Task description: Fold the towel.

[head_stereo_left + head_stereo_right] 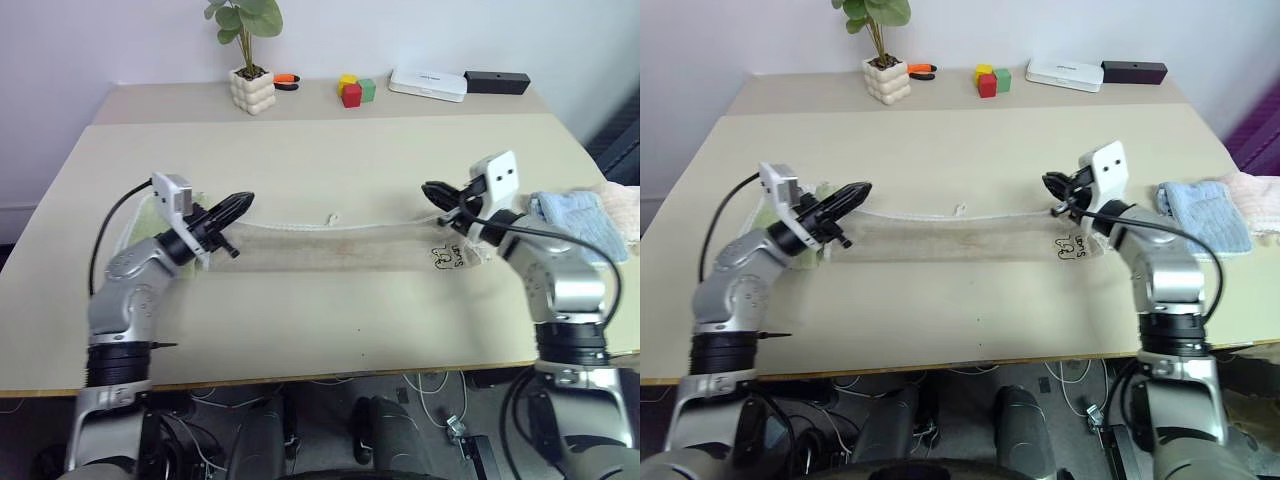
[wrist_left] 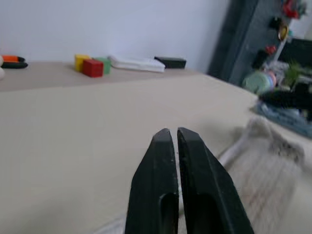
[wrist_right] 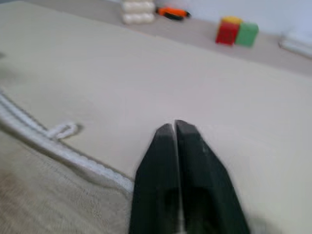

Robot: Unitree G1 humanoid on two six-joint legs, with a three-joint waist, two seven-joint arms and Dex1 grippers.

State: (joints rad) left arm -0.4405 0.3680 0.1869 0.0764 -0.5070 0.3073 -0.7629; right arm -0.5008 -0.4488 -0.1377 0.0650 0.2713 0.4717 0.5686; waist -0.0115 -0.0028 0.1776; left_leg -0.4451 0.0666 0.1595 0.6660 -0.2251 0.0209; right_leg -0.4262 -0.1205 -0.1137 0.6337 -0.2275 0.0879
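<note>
The towel [image 1: 330, 245] lies on the table as a long beige band running left to right, its whitish corded edge along the far side and a small dark mark [image 1: 443, 256] near its right end. My left gripper [image 1: 243, 201] is at the towel's left end, shut, pointing inward and slightly up. At the right end my right gripper [image 1: 430, 188] is shut too and points inward. In both wrist views the fingertips [image 2: 174, 132] [image 3: 174, 126] meet with nothing seen between them. The cord [image 3: 73, 153] runs up under the fingers; whether it is pinched lower down is hidden.
A light blue folded towel [image 1: 578, 222] and a pale pink cloth [image 1: 622, 205] lie by my right arm, a green cloth [image 1: 145, 215] under my left. Along the back stand a potted plant [image 1: 252, 88], an orange tool [image 1: 286, 80], coloured blocks [image 1: 355, 90], a white box [image 1: 428, 84] and a black box [image 1: 497, 82].
</note>
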